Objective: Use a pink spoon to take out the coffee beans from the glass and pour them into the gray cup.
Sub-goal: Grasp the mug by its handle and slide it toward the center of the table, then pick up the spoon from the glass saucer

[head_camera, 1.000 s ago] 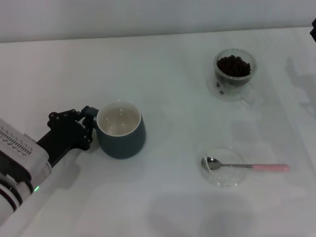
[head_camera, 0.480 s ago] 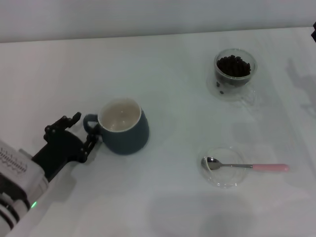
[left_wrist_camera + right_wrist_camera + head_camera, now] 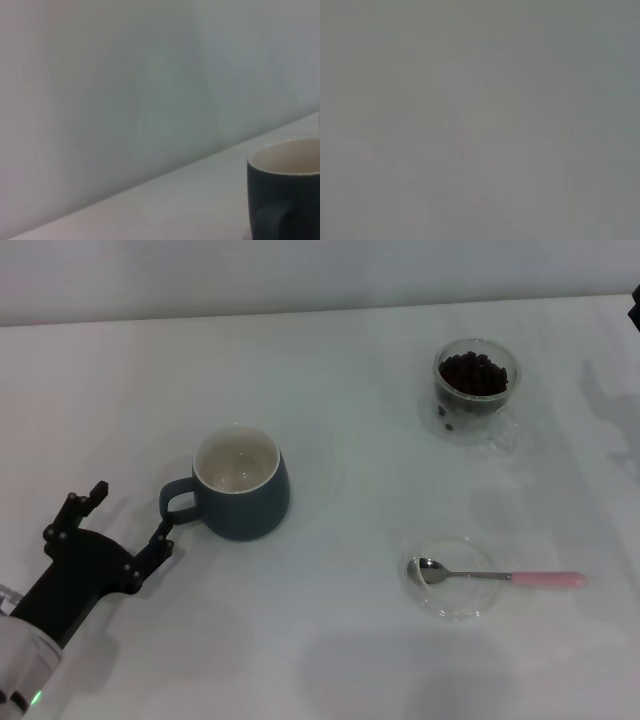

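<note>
The gray cup [image 3: 240, 484] stands upright left of centre, its loop handle pointing toward my left gripper [image 3: 130, 515], which is open and just apart from that handle. The left wrist view catches the gray cup [image 3: 287, 192] at one edge. The glass [image 3: 476, 388], holding dark coffee beans [image 3: 473, 373], stands at the far right. The pink spoon [image 3: 500, 577] lies with its metal bowl in a flat clear saucer [image 3: 450, 577] and its pink handle sticking out to the right. Only a dark tip of the right arm [image 3: 634, 302] shows at the right edge.
The white table [image 3: 340, 660] runs back to a pale wall. The right wrist view shows only a blank grey surface.
My left gripper let go of the gray cup's handle, opened and drew back toward the near left. The cup settled slightly farther back, handle now free.
</note>
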Controlling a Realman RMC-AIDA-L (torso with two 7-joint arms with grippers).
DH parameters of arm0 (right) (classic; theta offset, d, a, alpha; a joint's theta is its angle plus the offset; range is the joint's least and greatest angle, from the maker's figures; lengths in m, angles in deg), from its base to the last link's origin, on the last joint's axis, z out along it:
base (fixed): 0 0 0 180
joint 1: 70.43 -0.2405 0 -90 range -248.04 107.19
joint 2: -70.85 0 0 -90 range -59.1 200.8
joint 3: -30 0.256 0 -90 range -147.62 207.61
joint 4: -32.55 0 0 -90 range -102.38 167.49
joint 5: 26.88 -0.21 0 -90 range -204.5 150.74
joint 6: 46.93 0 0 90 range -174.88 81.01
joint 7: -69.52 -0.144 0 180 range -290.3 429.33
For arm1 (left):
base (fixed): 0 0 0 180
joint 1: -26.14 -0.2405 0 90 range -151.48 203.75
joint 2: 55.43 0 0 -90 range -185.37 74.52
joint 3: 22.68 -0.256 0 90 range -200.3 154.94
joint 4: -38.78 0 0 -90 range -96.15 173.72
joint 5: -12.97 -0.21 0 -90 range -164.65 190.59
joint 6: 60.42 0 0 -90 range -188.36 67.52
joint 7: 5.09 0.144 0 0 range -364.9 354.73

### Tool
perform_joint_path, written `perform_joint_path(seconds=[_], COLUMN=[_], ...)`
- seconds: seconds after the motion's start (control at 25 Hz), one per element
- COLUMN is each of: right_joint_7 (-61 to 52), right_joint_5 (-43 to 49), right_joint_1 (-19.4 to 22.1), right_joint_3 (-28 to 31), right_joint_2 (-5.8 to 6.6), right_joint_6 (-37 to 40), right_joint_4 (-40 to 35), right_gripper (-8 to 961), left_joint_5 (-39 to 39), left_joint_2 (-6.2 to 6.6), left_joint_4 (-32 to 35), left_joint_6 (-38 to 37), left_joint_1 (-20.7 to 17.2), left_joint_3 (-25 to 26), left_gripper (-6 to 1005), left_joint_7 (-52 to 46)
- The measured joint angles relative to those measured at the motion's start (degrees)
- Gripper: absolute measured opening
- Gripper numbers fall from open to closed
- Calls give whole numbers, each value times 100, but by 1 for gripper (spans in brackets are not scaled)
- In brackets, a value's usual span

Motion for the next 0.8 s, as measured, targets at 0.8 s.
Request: perform_joint_path(seconds=[0.8], right_joint_7=[-3067], right_joint_5=[87], right_joint_1=[991], right_joint_3=[-757], right_joint_2=[49], right_joint_6=[-446], right_joint_4=[-92], right_gripper=[828], left_joint_5=[1887], left_joint_2=[-10], left_joint_4=[74], left_joint_6=[-1995], left_joint_1=[-923], left_joint_3=[5], left_gripper=[853], left_joint_7=[-325])
